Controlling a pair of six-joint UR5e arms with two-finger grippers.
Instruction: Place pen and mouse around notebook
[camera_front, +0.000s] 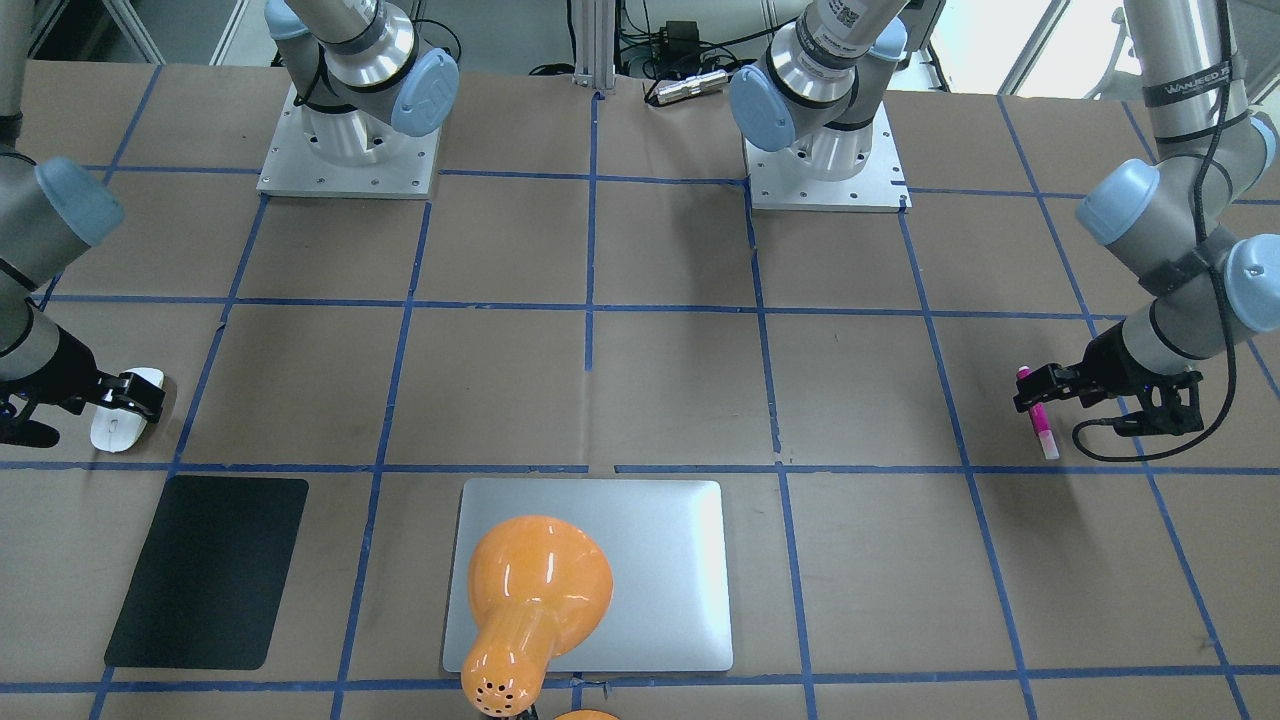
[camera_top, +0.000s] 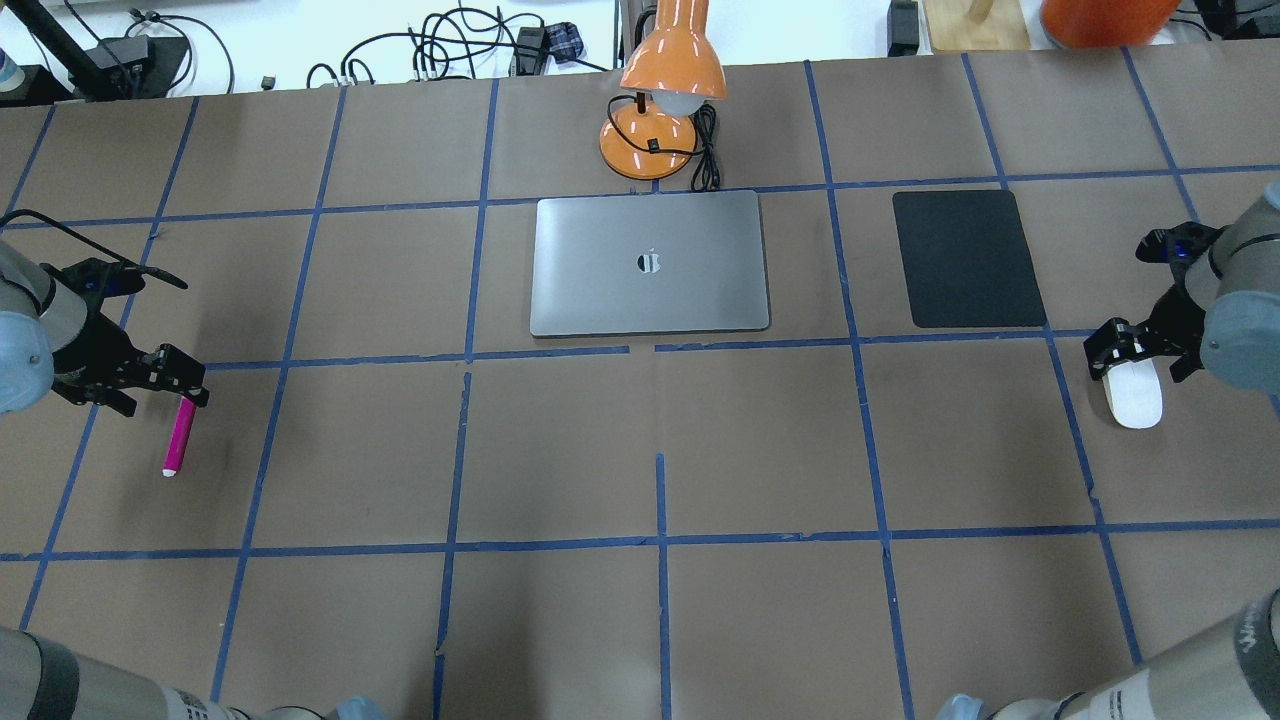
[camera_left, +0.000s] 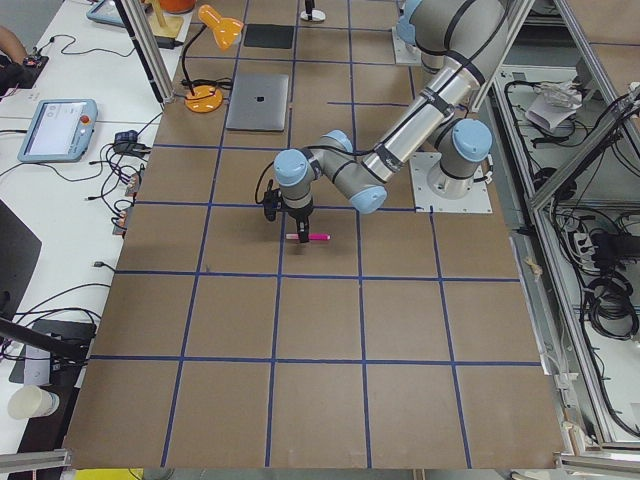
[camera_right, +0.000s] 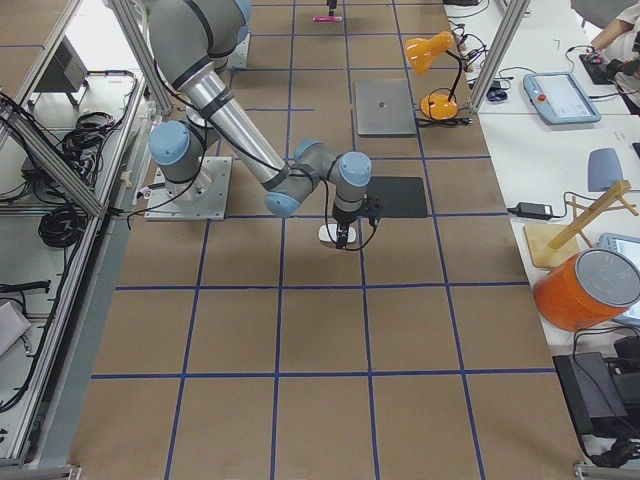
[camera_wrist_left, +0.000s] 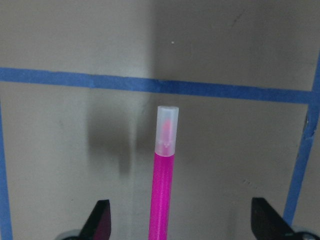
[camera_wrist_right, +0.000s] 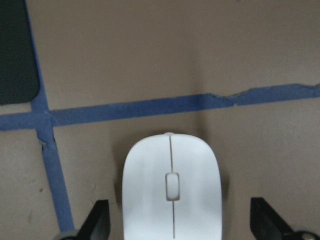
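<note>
The bright magenta-pink marker-like pen (camera_wrist_left: 163, 190) runs off the left wrist view's bottom edge, between the fingers of the left gripper (camera_wrist_left: 183, 221). Only their black tips show. The smooth white oval mouse (camera_wrist_right: 171, 185) is cut off the same way inside the right gripper (camera_wrist_right: 183, 221). Well away from both grippers, a glossy orange desk lamp (camera_front: 535, 590), itself clipped by the front view's bottom edge, hides part of the flat silver-grey metallic notebook (camera_front: 660, 560).

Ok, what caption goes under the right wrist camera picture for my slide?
Open right tool straddling the white mouse on the brown table, blue tape ahead, black pad corner top left.
</note>
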